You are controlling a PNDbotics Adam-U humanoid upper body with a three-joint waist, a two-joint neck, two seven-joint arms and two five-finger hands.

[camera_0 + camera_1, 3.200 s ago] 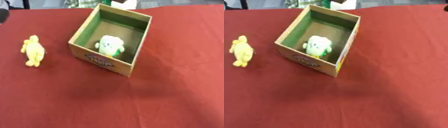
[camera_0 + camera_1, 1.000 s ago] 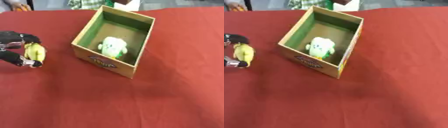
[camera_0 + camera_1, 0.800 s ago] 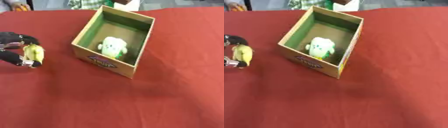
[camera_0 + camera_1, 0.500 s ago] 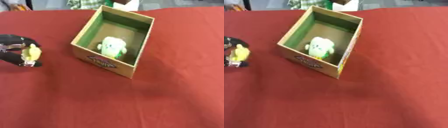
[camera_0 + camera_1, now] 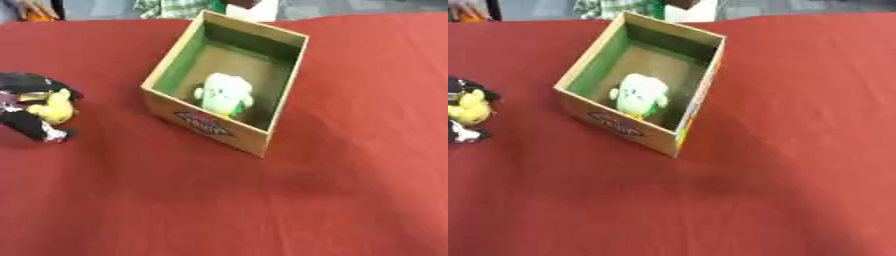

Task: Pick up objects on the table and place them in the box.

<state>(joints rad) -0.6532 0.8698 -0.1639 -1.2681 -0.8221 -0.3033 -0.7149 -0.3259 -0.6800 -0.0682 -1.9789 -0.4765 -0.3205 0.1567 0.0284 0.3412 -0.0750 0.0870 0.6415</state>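
Grasping step, by the look of it: yellow toy (image 5: 52,106) at nine o'clock on the red table (image 5: 332,200), between the black left hand's still-open fingers, one above and one below. Next move likely a grip, then a lift and carry toward three o'clock, over the near wall of the cardboard box (image 5: 210,127), then release inside. Already in the box: a pale green and white toy (image 5: 225,93). No right hand in either view.
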